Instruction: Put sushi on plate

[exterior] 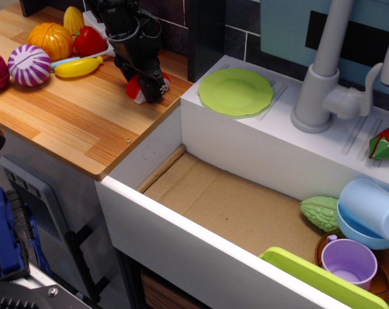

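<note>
The sushi (134, 88), red top over a white base, lies on the wooden counter (65, 122) near its back right corner. My gripper (150, 89) is down on it from above, and its black fingers cover most of it; they look closed on it. The sushi still rests on the counter. The round light-green plate (235, 91) lies flat on the white sink ledge just to the right, with nothing on it.
Toy vegetables lie at the counter's back left: an orange pumpkin (50, 40), a purple onion (29, 64), a red pepper (89, 41). The deep sink (233, 206) holds a blue bowl (369, 212), a purple cup (348, 262) and a lime tray (323, 280). A grey faucet (319, 84) stands behind.
</note>
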Controlling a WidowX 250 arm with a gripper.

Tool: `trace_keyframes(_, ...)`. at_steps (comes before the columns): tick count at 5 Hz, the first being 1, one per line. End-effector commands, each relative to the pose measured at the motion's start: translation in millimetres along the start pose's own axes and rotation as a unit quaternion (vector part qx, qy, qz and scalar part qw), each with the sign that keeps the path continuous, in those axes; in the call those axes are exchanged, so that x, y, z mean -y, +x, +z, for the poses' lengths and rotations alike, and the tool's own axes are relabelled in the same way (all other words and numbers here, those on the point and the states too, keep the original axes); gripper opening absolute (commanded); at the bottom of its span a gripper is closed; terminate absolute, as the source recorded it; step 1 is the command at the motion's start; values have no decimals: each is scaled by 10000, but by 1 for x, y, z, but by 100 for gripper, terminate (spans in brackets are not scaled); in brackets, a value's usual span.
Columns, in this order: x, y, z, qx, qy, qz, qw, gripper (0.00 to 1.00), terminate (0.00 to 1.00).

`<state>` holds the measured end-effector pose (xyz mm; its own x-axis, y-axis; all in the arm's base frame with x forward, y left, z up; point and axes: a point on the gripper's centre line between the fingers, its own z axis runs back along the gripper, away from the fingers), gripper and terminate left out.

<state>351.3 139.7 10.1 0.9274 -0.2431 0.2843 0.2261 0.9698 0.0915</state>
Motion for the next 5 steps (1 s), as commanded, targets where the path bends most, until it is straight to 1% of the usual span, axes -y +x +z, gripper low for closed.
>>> trace_keyframes(1, 20, 35, 45, 5, 700, 114, 9975, 0, 0)
trace_keyframes(2, 41, 54, 61, 24, 1044, 123, 9945, 0, 0)
trace_keyframes(3, 62, 70, 67, 52, 957, 34, 9954, 0, 0)
trace_keyframes(4, 79, 76, 66, 98, 824, 182, 9964, 0, 0)
trace_keyframes(5, 77, 81, 54, 259, 551, 184, 9980, 0, 0)
